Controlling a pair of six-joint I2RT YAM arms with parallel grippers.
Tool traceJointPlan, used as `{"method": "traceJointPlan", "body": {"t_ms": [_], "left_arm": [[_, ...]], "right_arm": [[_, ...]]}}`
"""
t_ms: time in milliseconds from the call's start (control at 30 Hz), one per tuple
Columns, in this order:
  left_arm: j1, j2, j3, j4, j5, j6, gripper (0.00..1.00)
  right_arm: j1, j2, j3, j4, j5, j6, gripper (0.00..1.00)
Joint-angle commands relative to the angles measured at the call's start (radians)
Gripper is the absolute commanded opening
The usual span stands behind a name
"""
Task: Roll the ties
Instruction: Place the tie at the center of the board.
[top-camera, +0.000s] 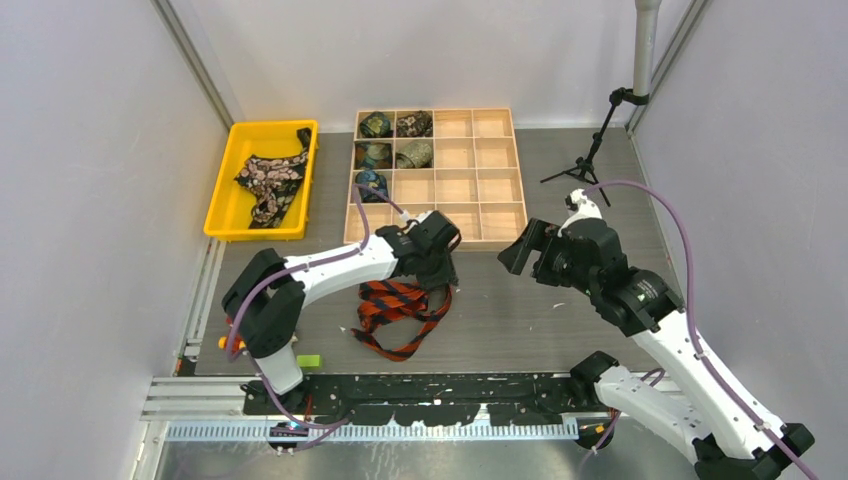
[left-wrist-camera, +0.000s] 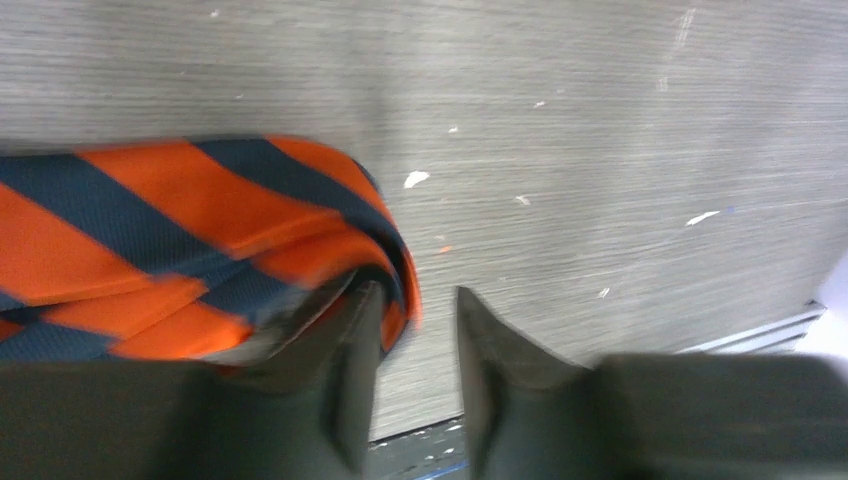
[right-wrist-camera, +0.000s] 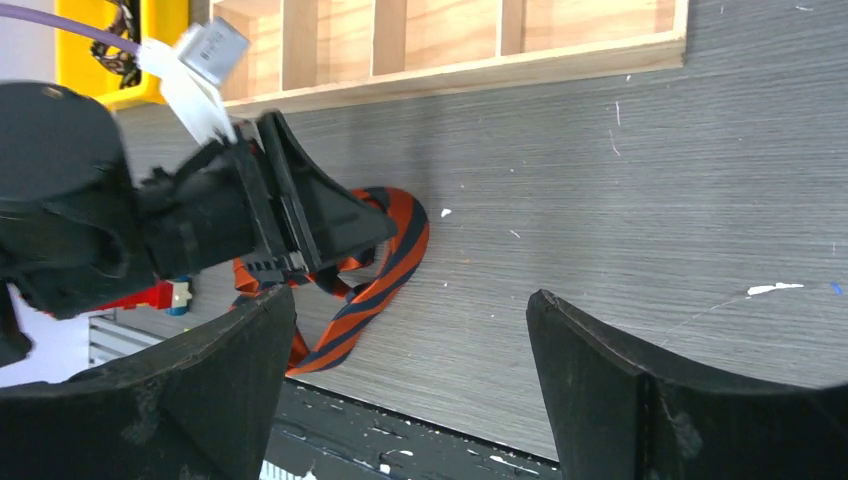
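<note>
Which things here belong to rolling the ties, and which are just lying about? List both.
Job: orange-and-black striped tie; black floral tie in the yellow bin; rolled ties in the wooden divided tray.
Lying about: black tripod stand; green block.

No text, label, brand, number or sign could be read in any of the views.
</note>
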Motion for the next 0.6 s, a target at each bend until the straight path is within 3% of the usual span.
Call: {"method": "traceJointPlan", "body": {"t_ms": [0,133,167,267,467,567], "left_arm": [[-0.002,-0.003,0.071,0.026,-0.006,0.066,0.47],[0.005,-0.027,0.099,-0.013,-0.020,0.121,0.74],[0.009,-0.037,0.104,-0.026,-0.024,0.135,0.77],[0.021,-0.099,0.116,-0.105,-0.069,0.209,0.79],[0.062,-0.300,0.071,-0.336,-0.344,0.436,0.79],[0.157,-0.421,-0.003,-0.382,-0.339,0.520,0.77]], "right_arm": [[0.055,-0.005,-0.010,0.014,0.122,0.046,0.90],[0.116,0.028,-0.006,0.015,0.168,0.066,0.90],[0.137,0.040,-0.004,0.014,0.186,0.072,0.90],[0.223,0.084,0.011,0.005,0.247,0.102,0.90],[0.509,0.226,0.068,-0.026,0.490,0.311,0.90],[0.627,0.376,0.127,-0.065,0.595,0.466,0.90]]}}
